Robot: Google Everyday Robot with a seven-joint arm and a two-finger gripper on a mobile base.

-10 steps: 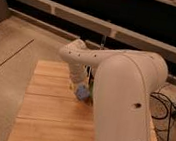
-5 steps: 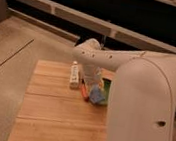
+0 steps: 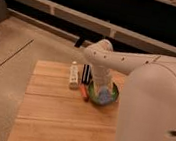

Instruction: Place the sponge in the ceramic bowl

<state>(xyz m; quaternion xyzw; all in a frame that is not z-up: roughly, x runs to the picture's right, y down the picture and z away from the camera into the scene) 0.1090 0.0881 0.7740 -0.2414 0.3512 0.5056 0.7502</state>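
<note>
Gripper (image 3: 102, 87) low over the ceramic bowl (image 3: 96, 98), at the end of the white arm reaching in from the right and largely hidden behind the wrist; could not tell whether spread, closed or clamped on anything.

Made out the sponge (image 3: 106, 95) as a pale blue patch inside the bowl's outline, right under the gripper. Could not tell whether resting on the green glaze or held just above it; would fit either a sponge about to be let go or one already lying where the task wanted it.

Found the bowl upright on the wooden surface (image 3: 58, 116), toward the far right. Noted an orange stick-like item (image 3: 84, 92) just beside its left rim, a small white bottle (image 3: 73, 77) farther left, and a dark upright item (image 3: 86, 72) behind.

Judged the sponge light, soft and springy: likely to squash under a firm pinch and spring back on release, neither slippery nor fragile. Judged the best hold to be across the two long sides, near the middle, to keep it level.

Judged the bowl the opposite: hard, glossy and breakable, liable to slide or chip on a knock against the rim.
</note>
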